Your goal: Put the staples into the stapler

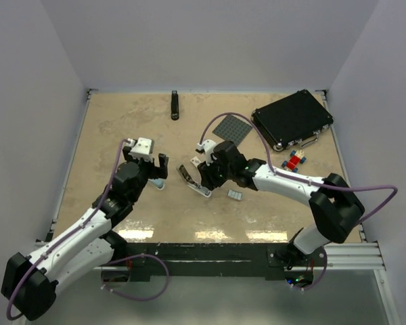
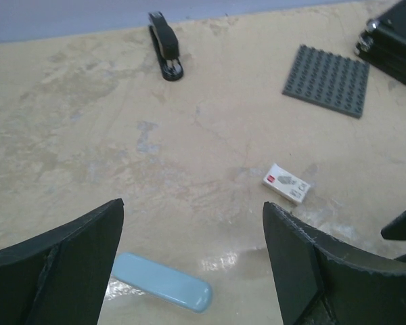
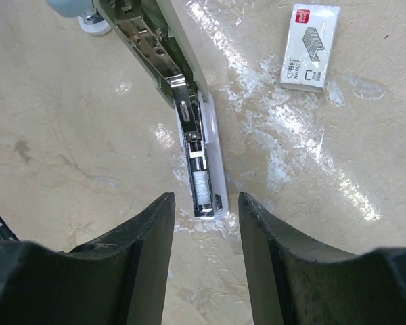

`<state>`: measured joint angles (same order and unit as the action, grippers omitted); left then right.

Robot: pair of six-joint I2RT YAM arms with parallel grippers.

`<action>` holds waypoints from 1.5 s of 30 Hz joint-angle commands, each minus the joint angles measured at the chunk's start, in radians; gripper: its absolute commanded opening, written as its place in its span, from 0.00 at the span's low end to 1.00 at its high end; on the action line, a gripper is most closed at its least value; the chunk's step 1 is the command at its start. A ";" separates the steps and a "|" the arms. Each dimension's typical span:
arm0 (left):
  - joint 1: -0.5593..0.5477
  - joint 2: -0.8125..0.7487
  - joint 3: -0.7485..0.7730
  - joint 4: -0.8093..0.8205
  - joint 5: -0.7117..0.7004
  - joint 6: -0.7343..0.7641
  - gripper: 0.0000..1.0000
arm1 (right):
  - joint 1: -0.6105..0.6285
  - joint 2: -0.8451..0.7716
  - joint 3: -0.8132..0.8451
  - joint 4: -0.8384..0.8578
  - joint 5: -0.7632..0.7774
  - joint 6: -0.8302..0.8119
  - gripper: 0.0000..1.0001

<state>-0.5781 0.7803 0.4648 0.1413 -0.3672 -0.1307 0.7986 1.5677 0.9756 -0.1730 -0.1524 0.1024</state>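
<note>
The grey-green stapler (image 1: 188,175) lies opened on the table, its silvery magazine (image 3: 197,159) facing up with a strip of staples in its near end. My right gripper (image 3: 204,200) is open and empty, its fingertips flanking the stapler's near end without touching; it also shows in the top view (image 1: 204,181). The white staple box (image 3: 310,47) lies to its right (image 1: 235,195). My left gripper (image 2: 193,205) is open and empty above the pale blue part (image 2: 161,282), which lies left of the stapler (image 1: 159,183). The box (image 2: 287,183) lies to its right.
A slim black stapler (image 1: 175,105) lies at the back. A grey studded baseplate (image 1: 231,128) and a black case (image 1: 292,118) sit at the back right. Red-and-blue toy bricks (image 1: 296,160) lie behind my right arm.
</note>
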 commanded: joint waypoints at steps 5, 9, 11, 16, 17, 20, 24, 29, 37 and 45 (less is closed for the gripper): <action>0.004 0.200 0.095 0.007 0.266 -0.107 0.88 | 0.057 -0.052 -0.156 0.215 0.056 0.068 0.47; 0.006 0.270 0.116 0.018 0.310 -0.115 0.87 | 0.079 -0.041 -0.193 0.285 0.111 0.079 0.47; 0.003 0.287 0.120 0.026 0.329 -0.116 0.88 | 0.080 -0.035 -0.215 0.320 0.140 0.082 0.47; 0.004 0.343 0.129 0.044 0.347 -0.109 0.87 | 0.082 -0.023 -0.250 0.368 0.152 0.080 0.46; 0.003 0.352 0.132 0.044 0.347 -0.107 0.87 | 0.082 -0.020 -0.252 0.371 0.165 0.082 0.45; 0.004 0.378 0.140 0.047 0.347 -0.093 0.87 | 0.082 -0.014 -0.264 0.391 0.159 0.082 0.44; 0.003 0.415 0.150 0.043 0.361 -0.080 0.86 | 0.082 -0.006 -0.270 0.409 0.154 0.072 0.42; 0.003 0.438 0.152 0.050 0.409 -0.075 0.84 | 0.082 0.012 -0.270 0.437 0.126 0.048 0.35; 0.003 0.481 0.153 0.078 0.425 -0.050 0.66 | 0.082 0.041 -0.270 0.474 0.103 0.034 0.17; -0.017 0.496 0.146 0.101 0.447 -0.009 0.34 | 0.085 0.028 -0.291 0.510 0.093 0.014 0.03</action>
<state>-0.5793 1.2789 0.5789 0.1738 0.0486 -0.1780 0.8787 1.5990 0.6994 0.2775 -0.0452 0.1432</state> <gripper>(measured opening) 0.379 0.232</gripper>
